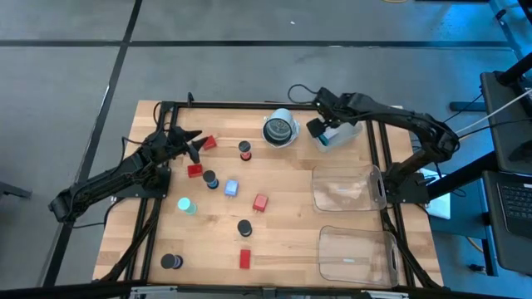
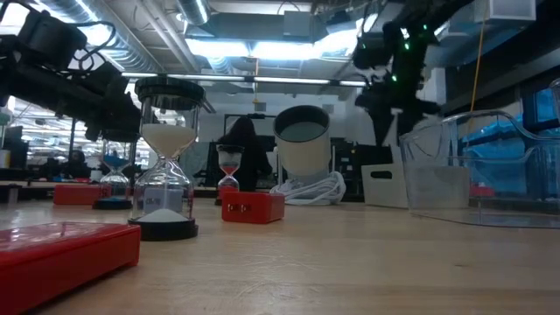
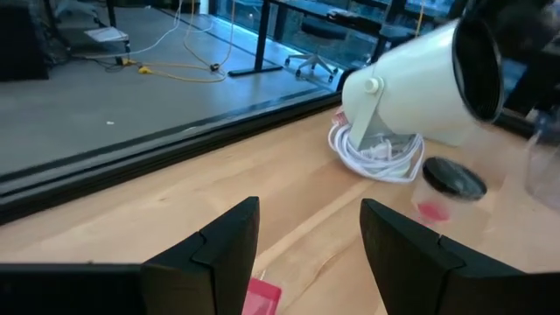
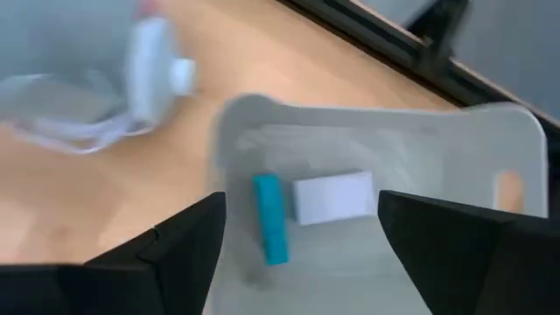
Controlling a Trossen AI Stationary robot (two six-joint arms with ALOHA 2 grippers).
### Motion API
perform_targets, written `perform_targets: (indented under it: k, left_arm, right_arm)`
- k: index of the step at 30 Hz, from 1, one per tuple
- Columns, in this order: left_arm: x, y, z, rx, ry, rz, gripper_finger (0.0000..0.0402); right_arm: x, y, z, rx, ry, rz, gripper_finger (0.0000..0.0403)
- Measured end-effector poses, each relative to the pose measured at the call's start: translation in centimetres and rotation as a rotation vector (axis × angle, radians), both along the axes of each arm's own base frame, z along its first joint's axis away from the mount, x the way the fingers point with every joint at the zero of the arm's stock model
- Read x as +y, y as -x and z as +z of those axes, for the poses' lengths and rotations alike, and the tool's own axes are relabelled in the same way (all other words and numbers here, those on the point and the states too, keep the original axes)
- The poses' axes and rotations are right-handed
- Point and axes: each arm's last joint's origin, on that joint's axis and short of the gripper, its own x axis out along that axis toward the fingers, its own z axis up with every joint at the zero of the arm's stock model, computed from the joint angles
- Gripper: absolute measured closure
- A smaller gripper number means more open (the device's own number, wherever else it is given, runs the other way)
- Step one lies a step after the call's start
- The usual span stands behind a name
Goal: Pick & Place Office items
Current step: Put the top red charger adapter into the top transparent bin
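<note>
Right claw (image 1: 324,131) hangs over a small white bin (image 1: 342,133) at the counter's (image 1: 291,232) 1 o'clock corner, fingers spread wide, nothing between them. In the right wrist view the bin (image 4: 437,140) holds a blue piece (image 4: 270,219) standing on edge and a white rectangle (image 4: 332,198) just beside it; both lie loose on the bin floor, clear of the fingers (image 4: 166,254). Left claw (image 1: 193,143) sits over the counter's 10 o'clock area, fingers partly apart, empty; in its own wrist view the fingers (image 3: 219,254) frame bare wood with a red scrap (image 3: 259,296) low between them. Remaining office items scattered on the counter: red block (image 1: 209,143) just beside the left claw at 10 o'clock, red block (image 1: 194,170) below it, black disc (image 1: 210,178) and pale blue rectangle (image 1: 231,188) near centre-left, black-topped red piece (image 1: 244,149) toward 12 o'clock, teal round piece (image 1: 187,204) at 9 o'clock, red block (image 1: 260,202) at centre, black disc (image 1: 244,227) toward 6 o'clock, black disc (image 1: 170,262) at 7 o'clock, red block (image 1: 245,258) at 6 o'clock. Round white-and-dark lamp-like thing (image 1: 280,129) at 12 o'clock, coiled white cable (image 3: 376,157) under it. Two clear bins (image 1: 347,187) (image 1: 357,253) stand at 3 and 5 o'clock. From the low view several pieces read as small sand timers (image 2: 164,166).
</note>
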Motion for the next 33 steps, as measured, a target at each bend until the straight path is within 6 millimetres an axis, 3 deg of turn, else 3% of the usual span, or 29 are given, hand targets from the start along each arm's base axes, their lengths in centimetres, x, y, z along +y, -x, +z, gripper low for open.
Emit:
perform_targets:
  k: [9,14,18,24,33]
  left_arm:
    - [-0.6,-0.6,0.4,0.039,-0.021,-0.066,0.0181]
    - [-0.9,-1.3,0.5,0.057,0.037,-0.095,0.0142]
    - [-0.9,-2.1,1.8,0.106,-0.006,-0.071,0.0124]
    - [-0.4,-3.7,3.0,0.264,-0.006,0.02,0.0122]
    - [1.4,-6.5,0.9,0.619,-0.006,0.101,0.0123]
  right_arm:
    - [3.4,-2.9,3.1,-0.066,0.047,0.182,0.011]
    - [5.1,-3.5,3.5,-0.065,0.044,0.241,0.011]
    - [6.3,-3.7,3.4,-0.043,0.032,0.28,0.011]
    - [7.9,-3.7,3.2,0.003,0.022,0.327,0.011]
    - [8.9,-3.7,3.1,0.051,0.035,0.373,0.011]
